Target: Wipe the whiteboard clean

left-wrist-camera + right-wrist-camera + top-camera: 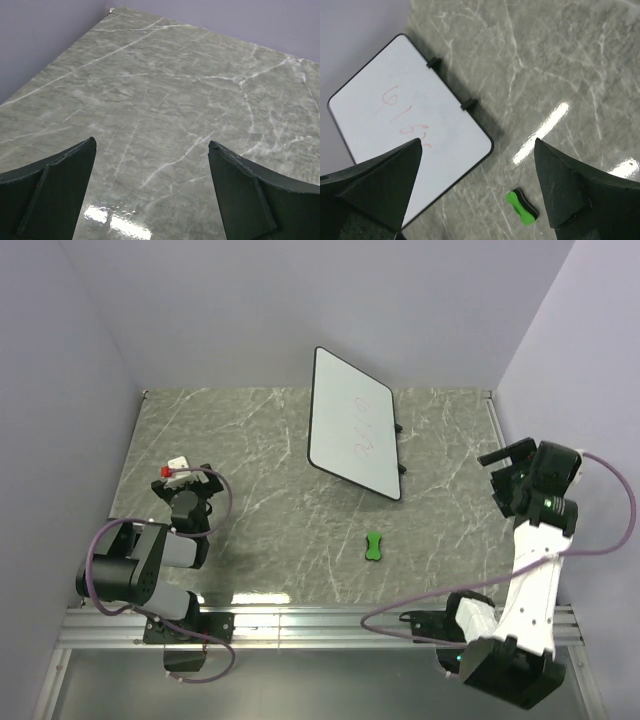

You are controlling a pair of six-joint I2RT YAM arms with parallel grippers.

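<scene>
Whiteboard (352, 425): red marks on it.
Eraser (373, 546): near it, not touching.
Left gripper (152, 150): spread wide, holding nothing.
Right gripper (477, 150): spread wide, holding nothing.

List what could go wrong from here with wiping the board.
1. The whiteboard seems to stand tilted on small feet with nothing bracing it; a firm wipe may push it back or tip it.
2. The green eraser lies flat on the table, small and low; the open right pincer might scrape the table or fumble the grab.
3. The red marks spread along the board; one short pass may leave some.
</scene>
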